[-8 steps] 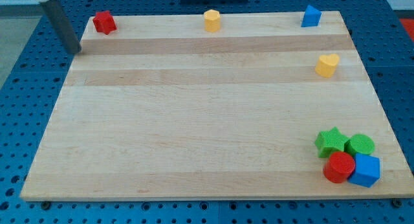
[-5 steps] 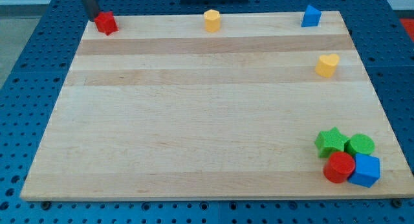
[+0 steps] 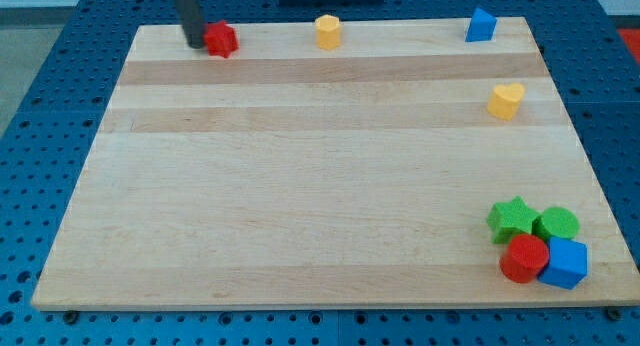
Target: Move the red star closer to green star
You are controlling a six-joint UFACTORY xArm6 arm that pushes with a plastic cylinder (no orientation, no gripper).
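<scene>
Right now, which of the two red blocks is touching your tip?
The red star at the view's top left: my tip presses its left side. The red cylinder sits far away, in the bottom-right cluster.

The dark rod is being held near the board's top edge, my tip [image 3: 194,43] being set toward the top-left corner.
</scene>
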